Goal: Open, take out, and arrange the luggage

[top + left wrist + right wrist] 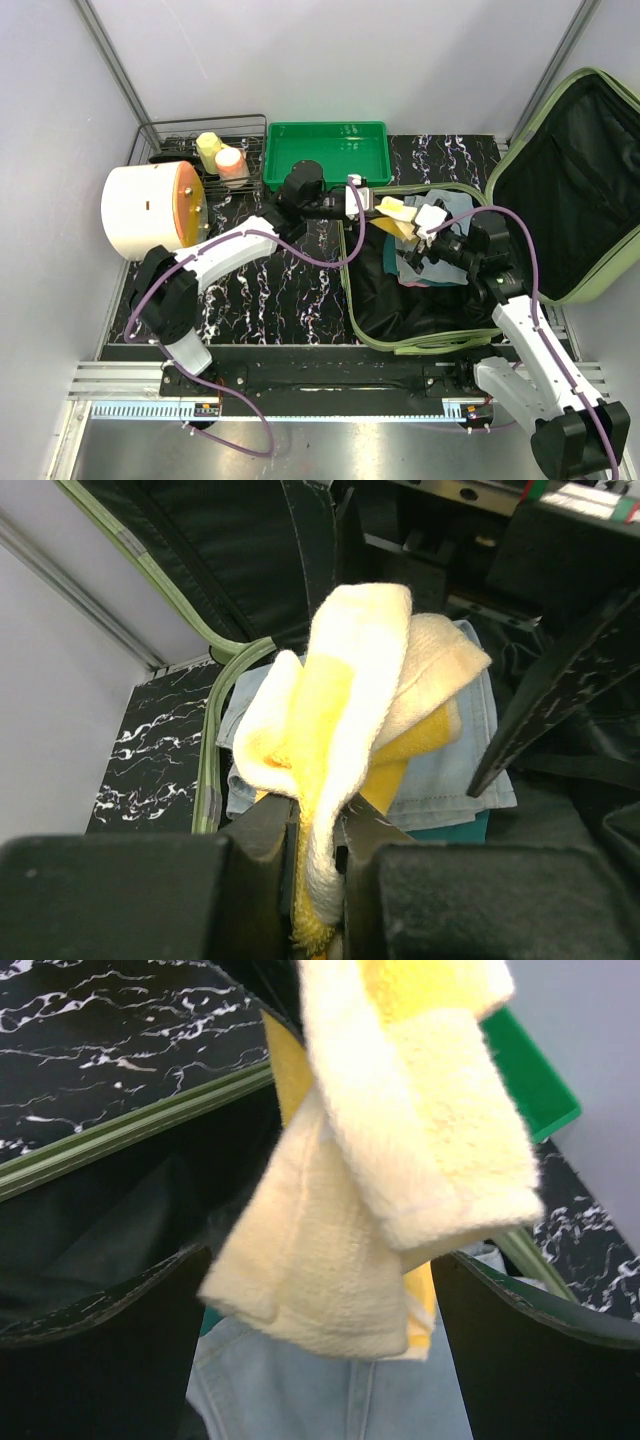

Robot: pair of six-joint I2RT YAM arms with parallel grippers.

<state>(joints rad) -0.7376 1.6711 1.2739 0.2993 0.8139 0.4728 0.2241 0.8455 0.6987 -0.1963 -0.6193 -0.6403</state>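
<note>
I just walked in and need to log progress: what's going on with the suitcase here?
The luggage lies open on the table, its lid swung back to the right. The left gripper is shut on a yellow towel and holds it up above a folded light blue garment in the case. The right gripper is open right beside the towel, gripping nothing. The green tray behind the case looks bare, so nothing seems arranged there yet.
</note>
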